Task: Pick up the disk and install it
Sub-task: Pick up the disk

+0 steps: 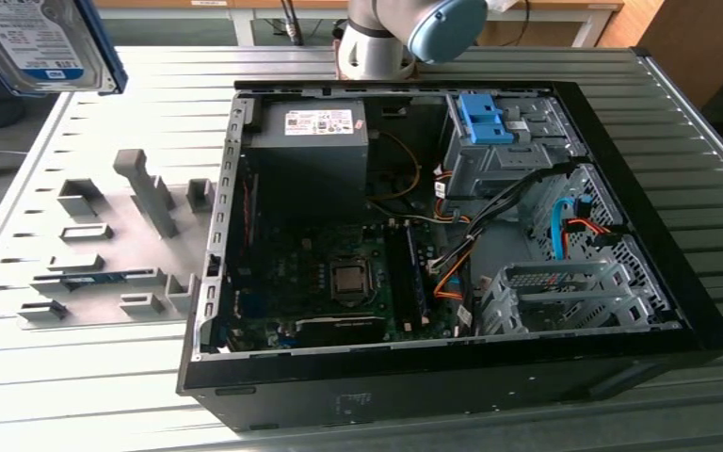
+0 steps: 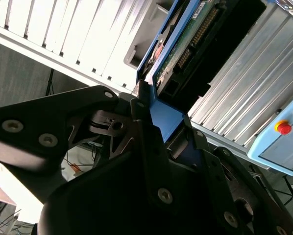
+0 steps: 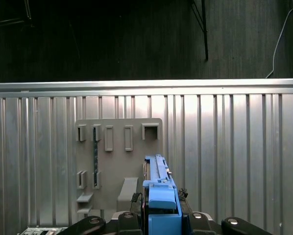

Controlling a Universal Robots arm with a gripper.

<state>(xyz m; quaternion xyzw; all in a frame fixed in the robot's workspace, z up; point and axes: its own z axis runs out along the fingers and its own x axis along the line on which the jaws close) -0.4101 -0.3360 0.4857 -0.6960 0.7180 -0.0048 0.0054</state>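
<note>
The disk (image 1: 38, 42), silver with a white-and-blue label in a blue carrier bracket, hangs in the air at the exterior view's far left, above the table's back corner and well away from the computer case. In the second wrist view my gripper (image 2: 162, 123) is shut on the blue bracket's end. The disk's green circuit-board underside (image 2: 185, 46) sticks out beyond the black fingers (image 2: 142, 117). In the first wrist view the disk (image 3: 157, 183) stands edge-on in the gripper (image 3: 161, 215), above the grey holder plate (image 3: 118, 161).
An open black computer case (image 1: 663, 273) lies on the ribbed metal table (image 1: 98, 405). Inside are a grey power-supply box (image 1: 312, 141), a motherboard (image 1: 336, 282) and a grey drive cage with a blue clip (image 1: 485, 118). A panel with a red button (image 2: 283, 128) sits beside the table.
</note>
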